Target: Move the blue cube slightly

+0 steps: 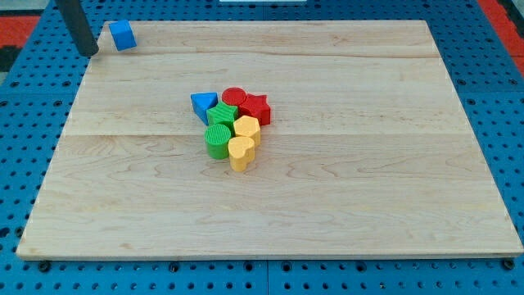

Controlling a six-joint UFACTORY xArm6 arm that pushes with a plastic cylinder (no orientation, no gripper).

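The blue cube (122,35) sits at the view's top left corner of the wooden board (368,180), close to its top edge. My tip (89,52) is the lower end of the dark rod, just left of the cube and slightly lower in the view, with a small gap between them. It stands at the board's left edge.
A tight cluster lies mid-board: a blue triangle (202,106), a red cylinder (234,97), a red star (256,107), a green star (222,115), a green cylinder (217,141), a yellow hexagon (247,129) and a yellow heart (240,152). Blue pegboard (33,164) surrounds the board.
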